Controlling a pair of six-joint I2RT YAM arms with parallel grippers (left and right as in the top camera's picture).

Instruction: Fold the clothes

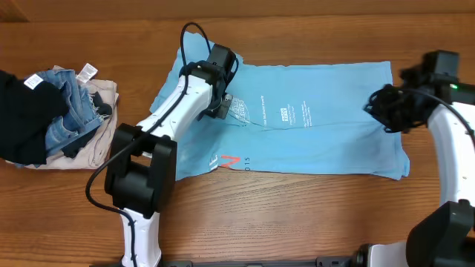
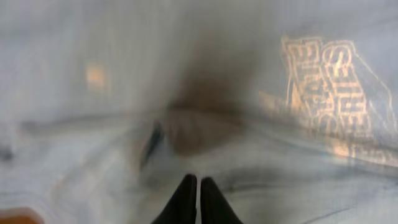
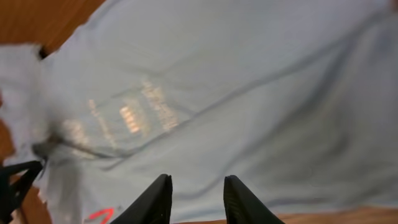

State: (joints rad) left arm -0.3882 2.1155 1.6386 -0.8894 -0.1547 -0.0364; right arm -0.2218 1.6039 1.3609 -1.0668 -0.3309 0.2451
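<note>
Two ends covered, likely for a fold: left fingers (image 2: pixel 199 196) pressed together over shirt (image 1: pixel 319 126) at 9 o'clock, right fingers (image 3: pixel 196 196) parted at its 3 o'clock edge.

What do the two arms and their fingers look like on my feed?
The left arm and right arm both have white links with black joints and wrists. A thin black cable loops off the left wrist. A green light glows on the right wrist. The fingers are black and tapered.
</note>
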